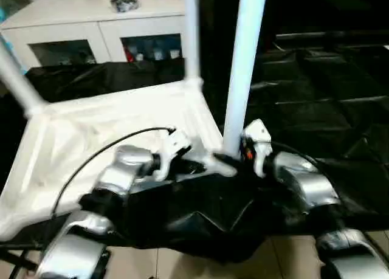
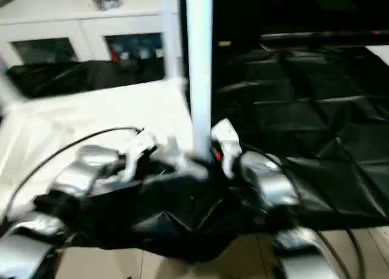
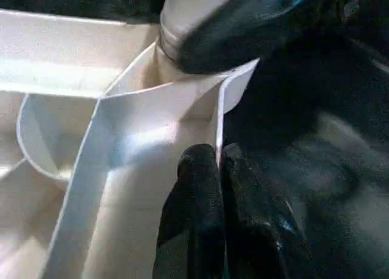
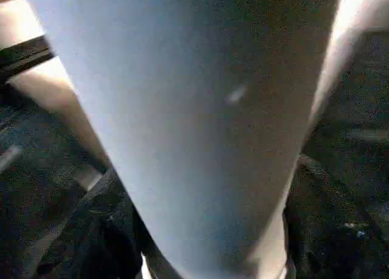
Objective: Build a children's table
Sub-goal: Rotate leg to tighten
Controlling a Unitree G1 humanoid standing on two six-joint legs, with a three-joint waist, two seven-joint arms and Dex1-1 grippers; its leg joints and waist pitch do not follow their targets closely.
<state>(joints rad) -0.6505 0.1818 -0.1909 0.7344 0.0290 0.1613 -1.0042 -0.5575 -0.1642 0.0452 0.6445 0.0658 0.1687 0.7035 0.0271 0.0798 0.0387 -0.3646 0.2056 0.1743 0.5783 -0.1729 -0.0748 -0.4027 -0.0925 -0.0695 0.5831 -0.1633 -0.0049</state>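
Left eye view: black-draped work table, white cabinet

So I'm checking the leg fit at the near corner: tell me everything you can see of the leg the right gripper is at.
The near leg is a long, smooth white tube, plastic by its look, standing upright with a slight lean. Its foot sits at the near right corner socket of the upturned white table top; how deep it is seated is hidden. The right gripper is at its base, with the tube between the fingers.
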